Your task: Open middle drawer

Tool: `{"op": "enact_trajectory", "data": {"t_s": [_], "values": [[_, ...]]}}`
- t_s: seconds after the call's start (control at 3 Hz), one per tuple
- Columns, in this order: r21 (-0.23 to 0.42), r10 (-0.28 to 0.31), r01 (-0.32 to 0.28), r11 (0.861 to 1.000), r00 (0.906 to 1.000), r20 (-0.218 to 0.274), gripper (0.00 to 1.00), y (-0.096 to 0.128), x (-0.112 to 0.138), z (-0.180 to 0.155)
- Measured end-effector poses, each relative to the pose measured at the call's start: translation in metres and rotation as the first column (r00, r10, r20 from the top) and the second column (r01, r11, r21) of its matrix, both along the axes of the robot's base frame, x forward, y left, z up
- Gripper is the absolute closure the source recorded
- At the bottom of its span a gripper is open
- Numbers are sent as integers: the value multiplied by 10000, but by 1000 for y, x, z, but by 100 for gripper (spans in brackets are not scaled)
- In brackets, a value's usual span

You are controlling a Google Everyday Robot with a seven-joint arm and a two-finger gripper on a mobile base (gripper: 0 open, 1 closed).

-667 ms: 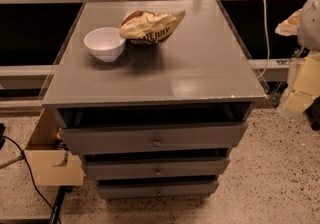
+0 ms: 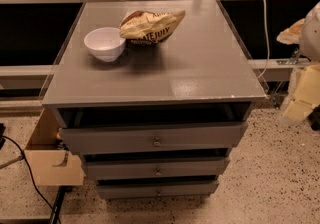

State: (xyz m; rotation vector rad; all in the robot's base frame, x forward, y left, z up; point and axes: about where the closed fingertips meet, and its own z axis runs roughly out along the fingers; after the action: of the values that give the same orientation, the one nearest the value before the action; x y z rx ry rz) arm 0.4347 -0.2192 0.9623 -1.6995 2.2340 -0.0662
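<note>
1. From my remote seat I see a grey table (image 2: 210, 68) with three grey drawers stacked under its front edge.
2. The middle drawer (image 2: 200, 167) is the second front down, between the top drawer (image 2: 110, 139) and the bottom drawer (image 2: 125, 189). Its small round knob (image 2: 158, 171) sits at the centre of the front.
3. A dark strip shows above each of the three fronts. In this downward view each front sits further back than the one above it. I cannot tell whether the middle drawer is pulled out at all.
4. The gripper (image 2: 300, 100) is at the right edge of the view. It hangs off the table's right side, above the level of the tabletop. It is well apart from all three drawer fronts and touches nothing I can make out.
5. The gripper is open, though it shows only as pale, blocky shapes.
6. A white bowl (image 2: 104, 43) stands upright on the table, towards the back left corner.
7. A crumpled snack bag (image 2: 151, 26) lies just to the right of the bowl, nearer the back edge. Its lower left end is close against the bowl's rim.
8. On the speckled floor (image 2: 270, 183) to the left of the drawers is an open cardboard box (image 2: 50, 165), with a black cable (image 2: 27, 173) running past it.
</note>
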Motion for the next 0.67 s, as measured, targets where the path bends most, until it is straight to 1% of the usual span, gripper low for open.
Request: {"op": "enact_trajectory", "data": {"t_s": [0.33,0.67], "values": [[416,-113,117,9991,9999,-112,0,-6,-7,-21],[1243,-213,262,9919,9989,-410,0,-14,-19,-58]]}}
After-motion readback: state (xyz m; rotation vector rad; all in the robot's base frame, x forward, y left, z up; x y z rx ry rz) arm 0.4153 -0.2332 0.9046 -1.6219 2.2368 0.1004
